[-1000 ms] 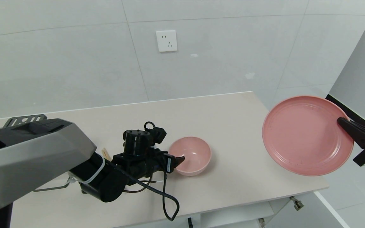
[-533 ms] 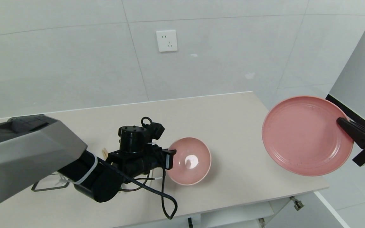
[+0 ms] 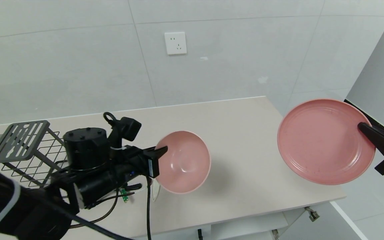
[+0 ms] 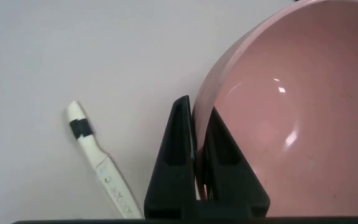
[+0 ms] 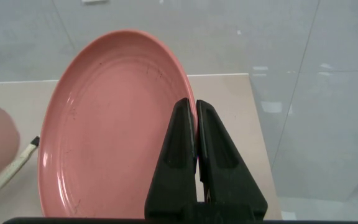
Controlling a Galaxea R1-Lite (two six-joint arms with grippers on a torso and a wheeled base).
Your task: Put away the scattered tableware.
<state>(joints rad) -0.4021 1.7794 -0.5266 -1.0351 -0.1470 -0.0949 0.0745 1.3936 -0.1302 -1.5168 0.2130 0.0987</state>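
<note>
Left gripper [image 3: 159, 154]: jaws are closed to a thin pinch on the rim of the pink bowl [image 3: 183, 163]. The bowl is held tipped on edge at about 10 o'clock in the head view, and appears clear of the counter [image 3: 238, 133].

Right gripper [image 3: 362, 127]: jaws are nipped shut on the rim of the pink plate [image 3: 322, 143]. The plate is held tilted in the air at 3 o'clock, out past the counter's right edge.

Risks, as judged:
- Both pieces are held by a rim pinch only, far from their centres. Rotation in the jaws is likely under a fast swing or a sudden stop, and slip-out could follow.
- The plate is carried over open floor, so nothing would catch it if it were dropped.
- A wire rack [image 3: 22, 143] is seen at 9 o'clock of the bowl. If the bowl is meant for it, the rim or the wrist cable could be snagged on the wires.
- A white utensil [image 4: 98, 165] lies on the counter at 7 to 8 o'clock of the bowl. It could be swept off if the bowl is carried low.
- The plate could be clipped if the arms are brought together.
</note>
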